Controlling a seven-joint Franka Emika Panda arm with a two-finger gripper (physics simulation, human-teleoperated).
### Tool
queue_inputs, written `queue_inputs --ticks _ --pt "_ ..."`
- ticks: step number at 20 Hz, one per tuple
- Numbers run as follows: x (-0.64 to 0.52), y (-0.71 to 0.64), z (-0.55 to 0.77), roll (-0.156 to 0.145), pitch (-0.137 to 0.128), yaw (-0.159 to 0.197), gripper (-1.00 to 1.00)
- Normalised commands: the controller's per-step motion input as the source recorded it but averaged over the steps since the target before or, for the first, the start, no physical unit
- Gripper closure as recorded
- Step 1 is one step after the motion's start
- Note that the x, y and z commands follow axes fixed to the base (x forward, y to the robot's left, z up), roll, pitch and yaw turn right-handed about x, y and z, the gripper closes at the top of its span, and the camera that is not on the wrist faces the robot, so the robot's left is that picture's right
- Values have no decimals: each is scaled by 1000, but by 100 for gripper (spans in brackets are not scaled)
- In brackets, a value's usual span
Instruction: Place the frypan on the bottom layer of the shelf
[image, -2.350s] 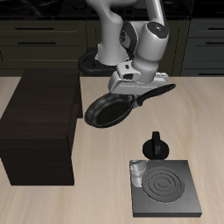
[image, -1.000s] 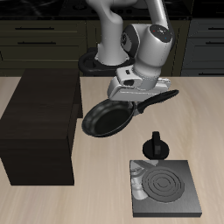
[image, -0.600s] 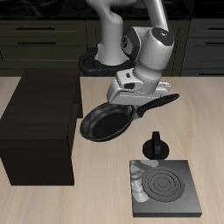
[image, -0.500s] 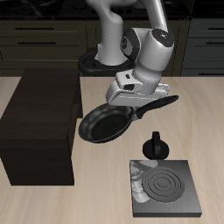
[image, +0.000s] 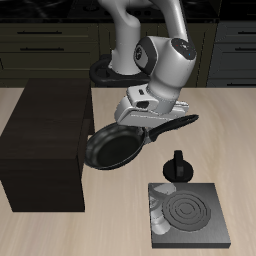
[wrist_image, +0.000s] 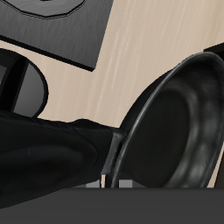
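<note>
The frypan (image: 113, 148) is a round black pan with a long straight handle. It hangs tilted in the air just beside the open side of the shelf (image: 45, 140), a large dark brown box-like cabinet. My gripper (image: 152, 122) is shut on the frypan's handle, which runs away from the shelf. In the wrist view the frypan (wrist_image: 179, 122) fills much of the frame, its handle leading into the dark gripper body. The fingertips are hidden there. A corner of the shelf (wrist_image: 217, 48) shows beside the pan's rim.
A square dark stove plate (image: 187, 213) with concentric rings lies near the table's front edge; it also shows in the wrist view (wrist_image: 61, 31). A small black pot with a knob (image: 178, 166) stands just behind it. A grey reflection shows on the plate's corner.
The gripper has carried the frypan lower and closer to the shelf's open side. The pan has moved toward the table's front edge.
</note>
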Motion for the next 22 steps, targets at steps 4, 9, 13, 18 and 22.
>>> queue_inputs --ticks 4,9,13,18,22 --pt "105 -62 66 -9 -28 31 100" --pt "194 -274 -13 -49 2 -5 100" --pt "209 -433 -124 -73 22 5 100" --pt "136 -383 -138 -59 12 11 100" --pt "58 -303 -63 -54 9 -11 100"
